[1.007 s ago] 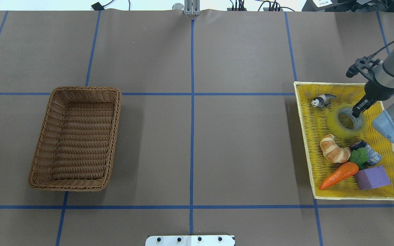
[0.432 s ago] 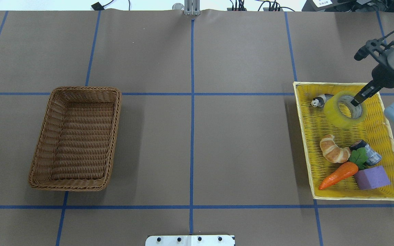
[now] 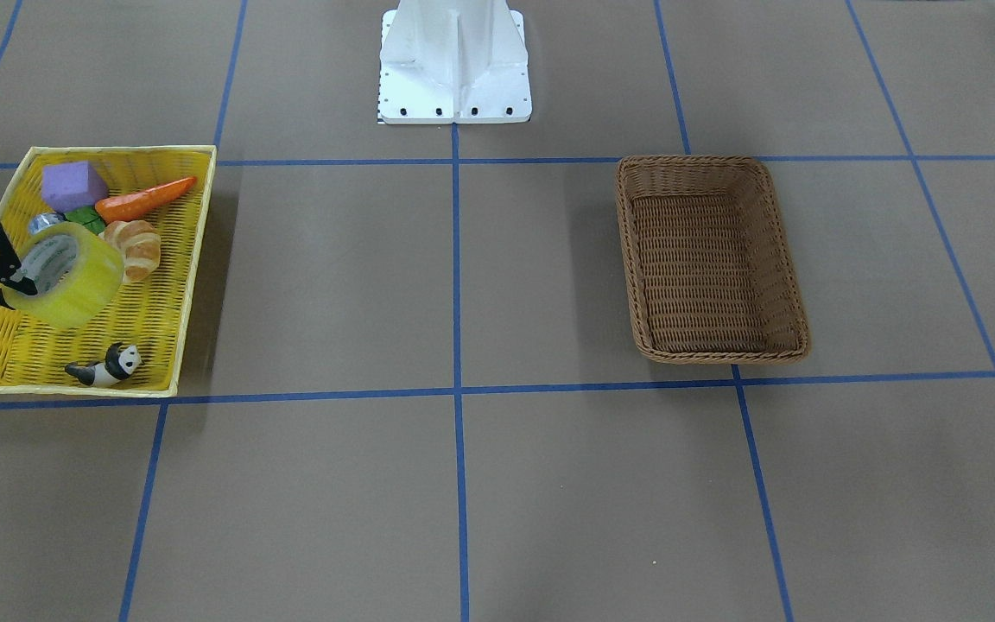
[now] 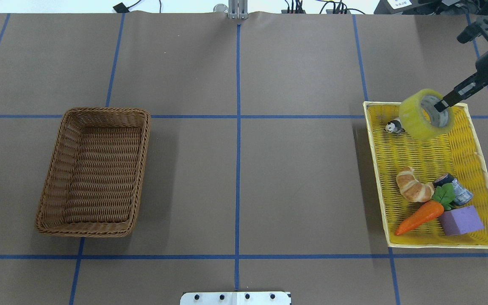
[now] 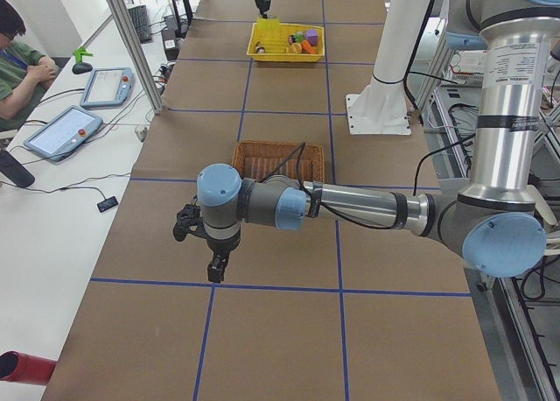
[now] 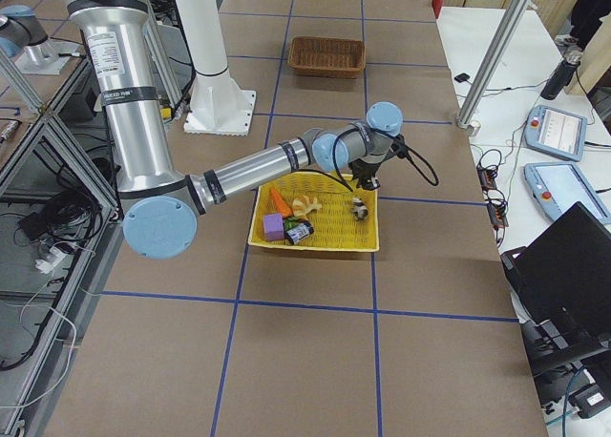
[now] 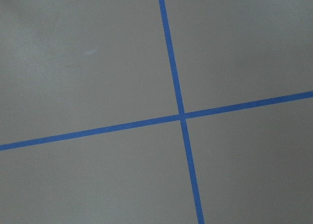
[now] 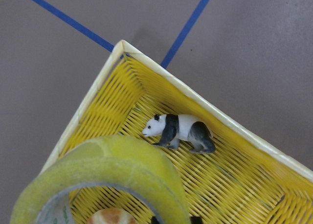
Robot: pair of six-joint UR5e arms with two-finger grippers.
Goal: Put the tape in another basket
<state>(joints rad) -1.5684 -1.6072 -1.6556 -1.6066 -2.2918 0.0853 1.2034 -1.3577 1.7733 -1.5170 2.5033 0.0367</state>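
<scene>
Here, tape (image 4: 413, 123) aloft over yellow tray (image 4: 422, 156), panda (image 4: 393, 126) beneath, basket (image 4: 95, 178) well apart

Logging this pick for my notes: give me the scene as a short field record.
tape: held tilted above the yellow tray
right gripper: shut on the tape's wall, reaching into its core
basket: nothing in it
left gripper: hovers near the basket; open or shut, cannot tell
in tray: panda figure, croissant, carrot, purple block, can

A brown table (image 4: 303, 190) crossed by blue lines (image 4: 238, 169), a white desk (image 5: 48, 270) beside.
</scene>
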